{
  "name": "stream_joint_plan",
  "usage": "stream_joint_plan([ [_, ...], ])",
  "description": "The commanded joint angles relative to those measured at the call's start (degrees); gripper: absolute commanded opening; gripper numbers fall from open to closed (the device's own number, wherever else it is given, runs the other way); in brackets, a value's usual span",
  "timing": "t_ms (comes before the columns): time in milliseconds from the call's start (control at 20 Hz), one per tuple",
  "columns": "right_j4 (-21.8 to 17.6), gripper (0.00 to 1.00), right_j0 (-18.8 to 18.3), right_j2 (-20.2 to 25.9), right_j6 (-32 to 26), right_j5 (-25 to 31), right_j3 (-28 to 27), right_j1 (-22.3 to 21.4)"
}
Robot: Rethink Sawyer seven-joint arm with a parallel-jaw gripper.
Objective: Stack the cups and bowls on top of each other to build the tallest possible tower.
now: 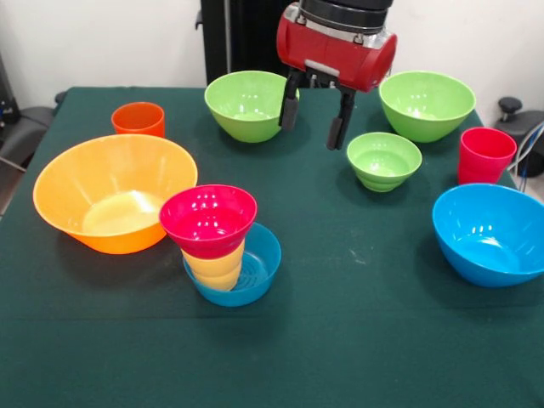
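Note:
In the front view, a short tower stands near the table's middle front: a small red bowl (pixel 208 219) on a yellow ribbed cup (pixel 215 266) inside a small blue bowl (pixel 255 274). My gripper (pixel 314 119) hangs open and empty above the cloth, between a big green bowl (pixel 246 104) and a small green bowl (pixel 383 159). A very wide orange bowl (pixel 110 191) sits at the left, an orange cup (pixel 138 119) behind it. A second big green bowl (pixel 426 103), a red cup (pixel 485 155) and a big blue bowl (pixel 489 232) sit at the right.
The table wears a dark green cloth (pixel 340 340). The robot's black pedestal (pixel 242 38) stands behind the far edge. A black chair (pixel 21 127) shows at the left edge and dark gear with cables (pixel 520 123) at the right.

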Motion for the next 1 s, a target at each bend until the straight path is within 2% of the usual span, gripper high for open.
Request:
stream_joint_plan([
  [50, -5.04, 1.0, -0.92, 3.32, -3.35, 0.16, 1.95, -0.41],
  [250, -4.92, 1.0, -0.75, 4.13, -1.29, -5.14, 7.77, -0.07],
  [400, -4.2, 1.0, -1.53, 5.19, -1.66, -5.66, 13.47, -1.69],
  [700, -4.88, 1.0, -0.9, 3.61, -0.63, -7.14, 21.43, -4.69],
  [1000, -4.85, 1.0, -2.82, 5.5, -0.21, -13.13, 27.49, -3.59],
])
